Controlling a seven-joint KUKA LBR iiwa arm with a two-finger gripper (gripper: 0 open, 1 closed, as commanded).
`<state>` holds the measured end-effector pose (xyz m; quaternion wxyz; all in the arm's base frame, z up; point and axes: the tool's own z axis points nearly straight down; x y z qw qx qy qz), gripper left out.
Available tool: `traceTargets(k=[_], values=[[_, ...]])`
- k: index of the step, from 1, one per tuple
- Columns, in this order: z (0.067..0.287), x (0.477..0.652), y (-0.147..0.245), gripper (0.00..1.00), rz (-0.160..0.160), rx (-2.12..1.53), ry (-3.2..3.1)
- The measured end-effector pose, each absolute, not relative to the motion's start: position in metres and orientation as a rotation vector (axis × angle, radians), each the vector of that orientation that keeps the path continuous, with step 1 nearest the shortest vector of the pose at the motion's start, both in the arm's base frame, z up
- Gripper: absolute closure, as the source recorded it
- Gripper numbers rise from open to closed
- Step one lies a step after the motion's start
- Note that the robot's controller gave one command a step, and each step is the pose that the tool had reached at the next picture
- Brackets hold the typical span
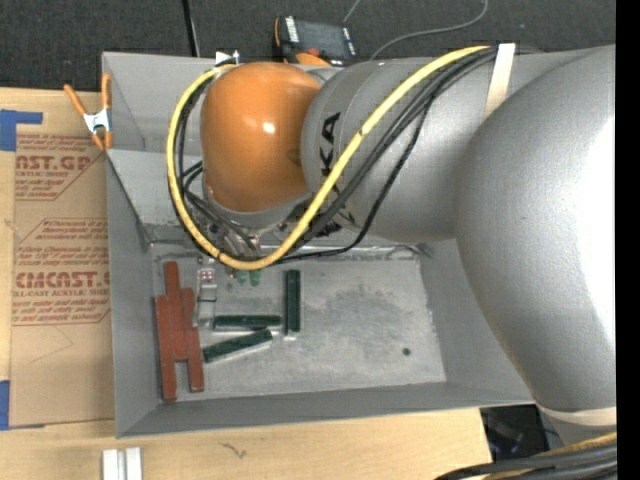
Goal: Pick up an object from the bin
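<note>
Gripper [228, 266]: tucked under the orange wrist cover [250, 133] — opening cannot be told, nothing seen held.
Nearest: dark green bars [245, 322], just below it.
Handling: judged light, stiff — best taken across the narrow width, mid-length.
Beyond: red-brown blocks [175, 333], left.

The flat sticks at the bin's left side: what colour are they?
The flat sticks are reddish brown, clearest in the camera view.

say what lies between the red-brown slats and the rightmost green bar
Camera view: a level dark green bar, a slanted one, a small pale piece.
</note>
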<state>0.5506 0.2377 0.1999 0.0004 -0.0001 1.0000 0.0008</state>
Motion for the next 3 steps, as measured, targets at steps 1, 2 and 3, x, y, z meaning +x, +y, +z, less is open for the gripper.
traceTargets(k=[1, 2, 3], values=[[0.065, 0.531, 0.186, 0.00, -0.006, -0.179, 3.144], [0.070, 0.533, 0.189, 1.00, 0.002, -0.180, 3.136], [0.222, 0.518, 0.221, 1.00, 0.005, -0.226, 3.124]])
